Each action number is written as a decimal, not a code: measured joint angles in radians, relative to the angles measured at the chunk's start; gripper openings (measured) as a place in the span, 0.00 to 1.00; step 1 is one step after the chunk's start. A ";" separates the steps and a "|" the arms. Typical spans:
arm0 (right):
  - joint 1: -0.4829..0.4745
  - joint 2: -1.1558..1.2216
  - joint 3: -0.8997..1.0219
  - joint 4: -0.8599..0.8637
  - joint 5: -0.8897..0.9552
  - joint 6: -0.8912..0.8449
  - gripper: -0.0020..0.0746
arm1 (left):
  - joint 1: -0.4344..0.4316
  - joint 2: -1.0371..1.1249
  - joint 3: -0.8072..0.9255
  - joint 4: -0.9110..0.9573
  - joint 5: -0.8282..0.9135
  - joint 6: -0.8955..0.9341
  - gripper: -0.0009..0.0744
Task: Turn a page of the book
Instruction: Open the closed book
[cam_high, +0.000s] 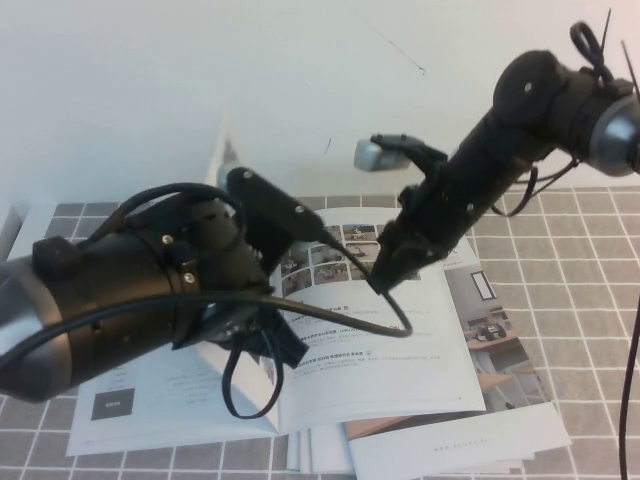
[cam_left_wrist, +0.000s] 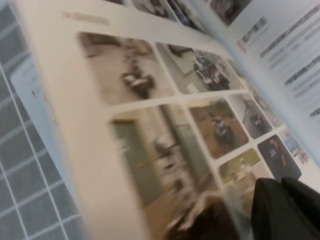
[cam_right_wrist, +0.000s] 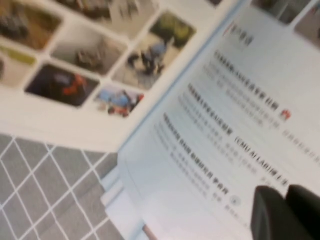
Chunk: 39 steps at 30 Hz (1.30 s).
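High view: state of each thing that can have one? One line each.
book: open, flat on the table.
page: photo-grid leaf lifted near the spine, not laid over.
left gripper: raised over the book, beside the lifted page.
right gripper: hovering over the right-hand page near the spine.
brochure: partly under the book, at its right.
loose sheets: stacked under the book's near edge.

We see a white glossy book (cam_high: 390, 350) with black text lines and a page (cam_left_wrist: 165, 125) bearing a grid of small colour photos in browns, greens and greys. Under it lies a brochure (cam_high: 500, 330) with a brown room photo. The table (cam_high: 590, 300) wears a grey tile pattern with pale lines. Both arms are black, with silver-grey sections.
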 joint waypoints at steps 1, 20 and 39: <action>0.000 0.000 0.016 0.005 0.000 -0.005 0.10 | 0.015 0.004 0.014 -0.012 -0.013 -0.002 0.01; 0.000 0.059 0.127 0.032 -0.012 -0.026 0.02 | 0.142 0.270 0.077 -0.146 -0.266 -0.009 0.01; 0.000 -0.110 0.095 -0.018 -0.015 -0.032 0.02 | 0.142 -0.038 0.079 -0.172 -0.266 0.032 0.01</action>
